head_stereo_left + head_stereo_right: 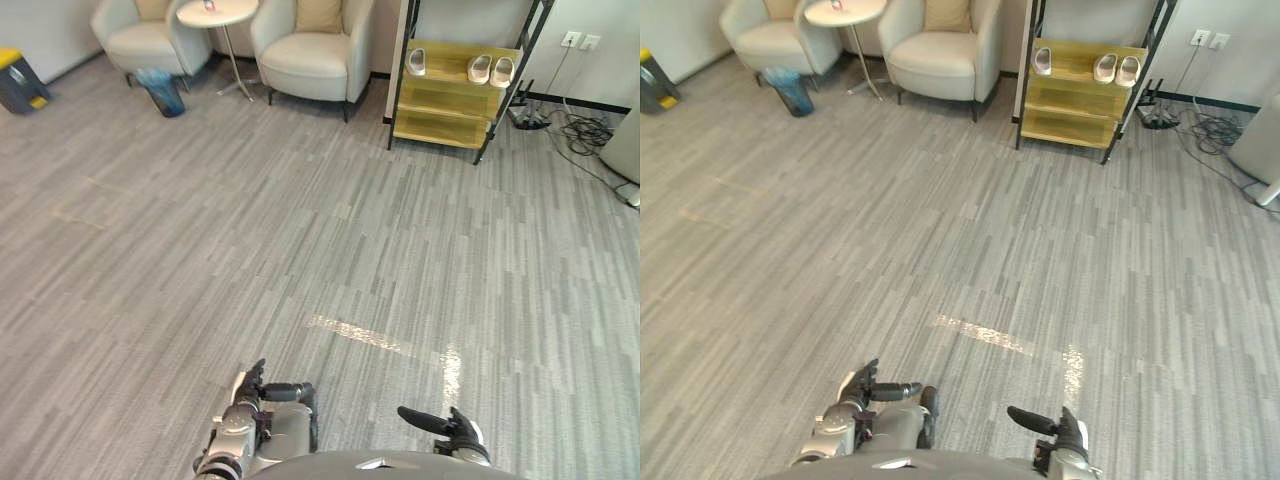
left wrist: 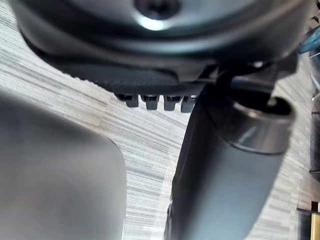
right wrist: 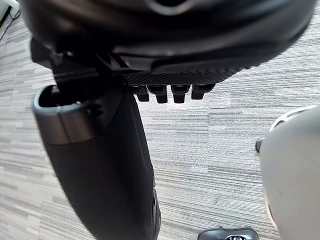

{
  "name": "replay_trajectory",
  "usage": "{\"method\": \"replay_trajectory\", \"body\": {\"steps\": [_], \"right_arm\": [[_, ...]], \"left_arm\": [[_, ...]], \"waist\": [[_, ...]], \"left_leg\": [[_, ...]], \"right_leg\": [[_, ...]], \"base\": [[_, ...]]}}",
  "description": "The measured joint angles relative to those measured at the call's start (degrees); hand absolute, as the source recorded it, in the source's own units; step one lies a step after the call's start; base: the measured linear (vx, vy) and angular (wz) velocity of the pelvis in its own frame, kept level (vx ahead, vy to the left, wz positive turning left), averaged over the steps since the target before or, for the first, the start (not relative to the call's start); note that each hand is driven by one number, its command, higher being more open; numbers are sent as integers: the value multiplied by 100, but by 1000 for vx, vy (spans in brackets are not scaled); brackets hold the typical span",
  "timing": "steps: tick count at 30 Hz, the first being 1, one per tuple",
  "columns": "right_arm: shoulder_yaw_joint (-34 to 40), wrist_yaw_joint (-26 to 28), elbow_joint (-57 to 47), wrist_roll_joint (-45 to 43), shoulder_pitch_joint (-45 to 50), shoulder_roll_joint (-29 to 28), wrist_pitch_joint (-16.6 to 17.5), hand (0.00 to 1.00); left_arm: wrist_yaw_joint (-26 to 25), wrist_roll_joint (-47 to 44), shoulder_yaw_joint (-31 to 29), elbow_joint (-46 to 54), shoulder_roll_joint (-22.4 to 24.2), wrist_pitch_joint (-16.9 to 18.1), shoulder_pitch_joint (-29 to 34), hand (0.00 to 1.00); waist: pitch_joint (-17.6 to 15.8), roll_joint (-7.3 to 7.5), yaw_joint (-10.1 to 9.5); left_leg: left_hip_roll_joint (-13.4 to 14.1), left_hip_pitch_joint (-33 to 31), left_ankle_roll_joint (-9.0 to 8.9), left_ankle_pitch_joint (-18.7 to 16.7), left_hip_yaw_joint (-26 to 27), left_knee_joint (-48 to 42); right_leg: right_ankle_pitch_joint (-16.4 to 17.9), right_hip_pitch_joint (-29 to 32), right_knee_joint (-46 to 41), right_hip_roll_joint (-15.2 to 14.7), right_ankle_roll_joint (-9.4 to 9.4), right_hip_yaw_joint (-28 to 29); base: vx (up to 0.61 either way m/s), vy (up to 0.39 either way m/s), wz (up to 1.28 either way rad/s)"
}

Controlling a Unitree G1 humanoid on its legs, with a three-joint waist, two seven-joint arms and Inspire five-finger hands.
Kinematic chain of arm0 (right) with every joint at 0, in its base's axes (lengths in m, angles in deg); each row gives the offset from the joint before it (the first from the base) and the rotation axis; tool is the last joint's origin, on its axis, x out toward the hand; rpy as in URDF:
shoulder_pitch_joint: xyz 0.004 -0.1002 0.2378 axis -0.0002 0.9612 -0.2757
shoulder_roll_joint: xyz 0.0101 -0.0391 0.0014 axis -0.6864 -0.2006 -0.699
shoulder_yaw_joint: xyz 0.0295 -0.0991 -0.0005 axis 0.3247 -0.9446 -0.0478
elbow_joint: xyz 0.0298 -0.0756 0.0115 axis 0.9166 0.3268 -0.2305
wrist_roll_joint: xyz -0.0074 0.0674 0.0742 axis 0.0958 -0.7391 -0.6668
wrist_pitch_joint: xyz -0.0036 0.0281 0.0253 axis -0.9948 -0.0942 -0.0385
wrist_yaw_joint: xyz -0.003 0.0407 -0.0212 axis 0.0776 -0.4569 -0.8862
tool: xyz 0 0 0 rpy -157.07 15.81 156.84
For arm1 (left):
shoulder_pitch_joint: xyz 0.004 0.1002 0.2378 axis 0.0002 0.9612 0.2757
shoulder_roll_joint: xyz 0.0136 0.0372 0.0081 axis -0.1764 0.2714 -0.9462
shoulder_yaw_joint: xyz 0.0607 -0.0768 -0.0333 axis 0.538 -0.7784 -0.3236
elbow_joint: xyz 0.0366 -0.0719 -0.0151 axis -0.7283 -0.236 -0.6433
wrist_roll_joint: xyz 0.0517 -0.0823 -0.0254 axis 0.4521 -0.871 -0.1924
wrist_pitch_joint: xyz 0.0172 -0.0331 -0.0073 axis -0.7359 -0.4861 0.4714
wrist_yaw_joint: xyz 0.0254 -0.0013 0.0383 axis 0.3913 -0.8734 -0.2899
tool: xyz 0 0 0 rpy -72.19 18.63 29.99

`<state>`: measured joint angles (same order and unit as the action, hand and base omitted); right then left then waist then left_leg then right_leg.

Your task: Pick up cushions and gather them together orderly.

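Left robot hand (image 1: 258,392) and right robot hand (image 1: 447,427) hang low over the grey floor (image 1: 300,230), fingers relaxed and holding nothing. Far across the room, a tan cushion (image 1: 318,14) leans in a pale armchair (image 1: 310,62). A second cushion (image 1: 152,7) sits in the neighbouring armchair (image 1: 140,42).

We face a wide grey floor (image 1: 330,230), open from side to side, with free room to reach ahead. Obstacles stand along the far wall: a left armchair (image 1: 140,40), a round side table (image 1: 217,12), a right armchair (image 1: 312,60), a blue bin (image 1: 162,92), a shoe rack (image 1: 455,95), and loose cables (image 1: 580,130) far right.
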<state>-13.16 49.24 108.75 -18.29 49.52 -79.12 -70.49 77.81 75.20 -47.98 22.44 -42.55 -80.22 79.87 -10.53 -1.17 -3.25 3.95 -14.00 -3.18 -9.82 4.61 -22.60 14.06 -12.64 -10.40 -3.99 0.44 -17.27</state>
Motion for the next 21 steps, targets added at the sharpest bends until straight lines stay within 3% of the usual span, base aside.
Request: {"method": "replay_trajectory", "body": {"steps": [1,2,3,4,5,7,9,11,12,13,14,15,16,18,21], "right_arm": [[-14,-3,-42,1,57,6,0,100],[-28,-1,-53,4,80,12,2,100],[-193,-5,-10,1,76,-7,-8,100],[-256,16,9,14,62,-96,-4,100],[-241,85,27,358,2,-193,-3,100],[-224,143,76,402,6,-119,-11,100],[-225,149,183,404,6,-87,-6,100],[-223,170,237,404,57,-28,5,100],[-209,197,314,407,-38,65,18,100],[-197,226,284,398,-44,178,3,100],[-193,223,258,361,-26,222,0,100],[-49,158,243,343,8,188,23,100],[224,154,296,236,-10,207,23,100],[278,106,362,249,105,302,0,100],[436,80,551,275,199,435,-37,100]], "left_arm": [[-19,-26,-1,-4,23,2,1,100],[-36,-54,-6,-6,42,5,7,100],[-60,-55,-13,-24,-40,6,-53,100],[-61,-51,-5,-33,-113,7,-86,100],[-30,-67,-17,-109,-172,-7,71,100],[-38,-95,22,-196,-168,-1,87,100],[-38,-103,33,-220,-177,5,119,100],[-41,-106,74,-284,-158,-8,119,100],[-49,-116,70,-342,-138,-16,47,100],[-57,-105,127,-557,-121,-19,0,100],[-61,-115,173,-656,-116,-21,-29,100],[-34,-124,307,-691,-298,-7,-76,100],[-38,-114,313,-743,-241,-15,-108,100],[-37,-115,279,-712,-160,-4,-25,100],[-35,-113,246,-688,-53,-19,25,100]], "waist": [[12,-35,-65],[26,-61,-117],[44,110,-173],[49,268,-184],[292,360,-291],[338,309,-279],[370,278,-281],[486,232,-240],[415,90,-262],[405,-99,-206],[433,-128,-181],[368,52,-144],[292,101,-21],[442,63,-22],[495,-116,-18]], "left_leg": [[-87,12,8,625,-159,697],[-94,40,-42,969,-205,759],[-282,174,71,1121,-159,811],[-366,189,157,981,-86,785],[-577,820,499,362,488,685],[-581,1120,564,326,500,812],[-578,1338,565,325,389,805],[-531,1500,615,264,179,957],[-405,1728,462,81,11,1230],[-170,1763,369,81,-15,1253],[-52,1767,305,91,-72,1252],[-318,1749,184,95,-369,1275],[-232,1859,24,152,-536,1275],[-133,1887,17,229,-685,1436],[189,1950,-173,350,-895,1822]], "right_leg": [[119,-88,0,-26,-152,126],[185,-136,1,-20,-222,208],[253,-218,13,-180,-285,431],[207,-178,-49,-288,-258,638],[-105,374,-1691,-826,-655,1285],[-206,668,-2512,-921,-669,1270],[-113,836,-2523,-898,-726,1155],[-13,888,-2735,-902,-643,938],[328,1049,-2773,-804,-562,849],[511,1178,-2375,-525,-414,900],[526,1223,-1932,-383,-402,941],[7,1289,-1062,-504,-538,1000],[93,1152,-1177,-473,-517,858],[105,1133,-1064,-346,-478,808],[-4,989,-626,50,-241,733]], "base": [[412,206,-34],[482,234,-38],[457,212,-24],[935,458,-106],[886,437,-100],[562,233,-47],[179,-1,11],[112,-74,-6],[67,-144,-30],[4,-133,-23],[-41,-139,13],[-19,-140,47],[51,-258,58],[124,-342,32],[90,-273,1]]}}
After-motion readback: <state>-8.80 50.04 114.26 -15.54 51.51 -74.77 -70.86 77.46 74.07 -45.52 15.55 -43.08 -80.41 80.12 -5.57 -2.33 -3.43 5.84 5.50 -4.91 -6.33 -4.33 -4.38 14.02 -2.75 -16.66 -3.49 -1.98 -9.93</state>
